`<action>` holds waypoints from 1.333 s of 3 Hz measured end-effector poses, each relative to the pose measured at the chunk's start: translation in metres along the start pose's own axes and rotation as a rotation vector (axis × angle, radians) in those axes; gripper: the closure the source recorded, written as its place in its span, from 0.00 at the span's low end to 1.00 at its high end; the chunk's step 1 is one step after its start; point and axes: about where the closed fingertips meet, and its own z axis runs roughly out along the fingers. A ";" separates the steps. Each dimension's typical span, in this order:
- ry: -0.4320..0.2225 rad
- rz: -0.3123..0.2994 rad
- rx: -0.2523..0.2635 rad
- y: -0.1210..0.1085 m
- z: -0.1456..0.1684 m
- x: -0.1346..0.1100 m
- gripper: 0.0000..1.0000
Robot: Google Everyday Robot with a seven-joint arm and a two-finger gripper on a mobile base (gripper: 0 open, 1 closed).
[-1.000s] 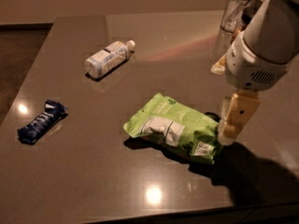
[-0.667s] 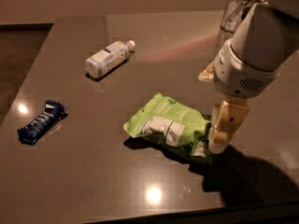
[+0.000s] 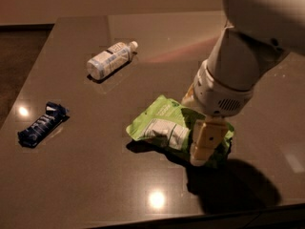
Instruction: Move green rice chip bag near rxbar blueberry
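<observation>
1. A clear, white-labelled plastic bottle [image 3: 110, 60] lies on its side left of centre on the dark glossy table [image 3: 95, 185].
2. The crinkled lime-green rice chip bag [image 3: 164, 123] lies flat right of centre, white label panel up; the small dark-blue wrapped bar [image 3: 42, 124] lies well apart, near the left edge.
3. The cream gripper [image 3: 200, 157] is down on the bag's right end; whether it grasps the bag cannot be told.

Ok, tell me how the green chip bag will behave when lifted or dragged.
The green rice chip bag looks crinkled and puffy, so it will probably flop and deform when lifted. It seems light for its size. On the glossy table it should slide, not roll. The gripper is down over its right end in the view.
</observation>
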 end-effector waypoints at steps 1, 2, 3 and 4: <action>0.004 -0.005 -0.026 0.003 0.009 -0.011 0.50; -0.009 0.004 -0.026 -0.005 0.003 -0.019 0.73; -0.044 -0.038 -0.025 -0.023 0.000 -0.051 0.96; -0.095 -0.093 -0.033 -0.044 0.001 -0.092 1.00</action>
